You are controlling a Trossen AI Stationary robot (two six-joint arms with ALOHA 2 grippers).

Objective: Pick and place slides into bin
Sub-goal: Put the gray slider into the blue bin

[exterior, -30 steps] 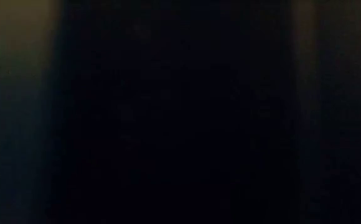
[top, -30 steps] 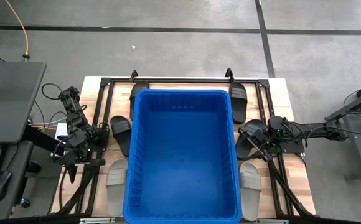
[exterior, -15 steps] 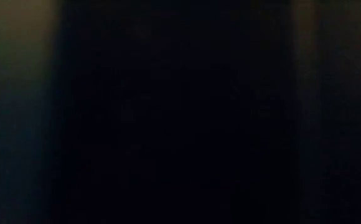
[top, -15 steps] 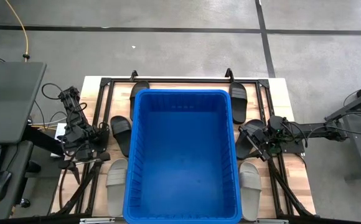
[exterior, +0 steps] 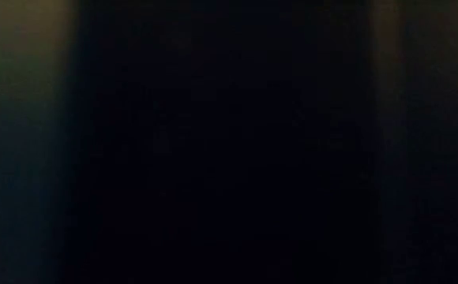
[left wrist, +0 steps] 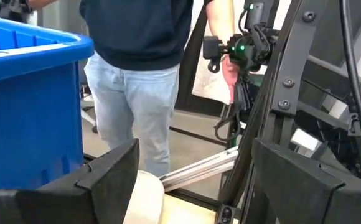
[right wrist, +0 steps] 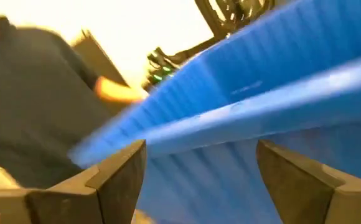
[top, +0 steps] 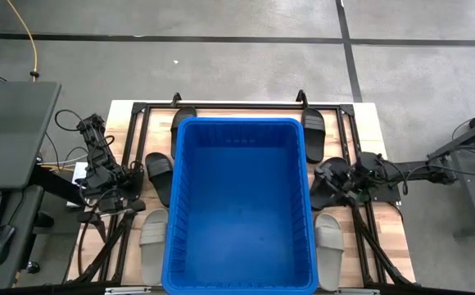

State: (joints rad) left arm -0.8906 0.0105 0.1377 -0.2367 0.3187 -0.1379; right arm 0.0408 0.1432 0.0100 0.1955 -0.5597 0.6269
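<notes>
The blue bin (top: 242,205) stands in the middle of the wooden table. Black slides lie flat on their soles around it: two at the far corners (top: 182,121) (top: 313,124), one to its left (top: 160,174) and one to its right (top: 323,190). Grey slides lie by the near corners (top: 153,244) (top: 330,246). My left gripper (top: 110,205) hovers open left of the bin (left wrist: 25,106), just outside the near left grey slide (left wrist: 144,199). My right gripper (top: 336,184) is open above the right black slide, facing the bin's wall (right wrist: 261,93). The low view is dark.
A black metal frame (top: 221,106) runs along the table's far edge and down both sides past the arms. A person (left wrist: 140,62) stands beyond the near edge by another device. A laptop and desk (top: 8,139) sit left of the table.
Both grippers have rolled about their own pointing lines while staying where they were, the left one first, then the right. Both stay open. The slides and the bin have not moved.
</notes>
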